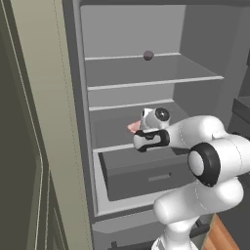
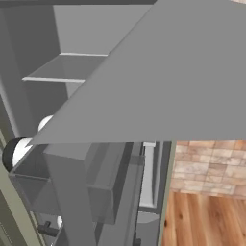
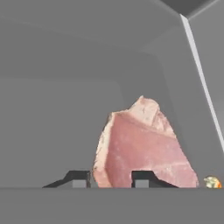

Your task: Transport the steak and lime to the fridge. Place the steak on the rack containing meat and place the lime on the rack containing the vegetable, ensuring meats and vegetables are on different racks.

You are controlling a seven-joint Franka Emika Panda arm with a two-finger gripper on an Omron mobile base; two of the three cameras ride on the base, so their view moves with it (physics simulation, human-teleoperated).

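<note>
The pink steak [image 3: 144, 151] stands between my fingertips, and my gripper [image 3: 110, 178] is open around its near edge, deep inside the grey fridge [image 1: 78, 122]. From the left base view a corner of the steak [image 1: 132, 127] peeks out left of my hand, just above the lower shelf [image 1: 112, 147]. At the shelf's right, beside the steak, lies the small orange curved piece [image 3: 212, 182]. The dull grey-purple round vegetable [image 1: 148, 55] rests at the back of the upper shelf [image 1: 146, 84]. The lime is out of view.
A grey drawer [image 1: 146, 173] sits under the lower shelf, below my arm. The open fridge door [image 2: 168, 72] spreads across the right base view, with wooden floor [image 2: 206, 216] and a brick wall behind it. A pale cabinet side [image 1: 39, 122] flanks the fridge's left.
</note>
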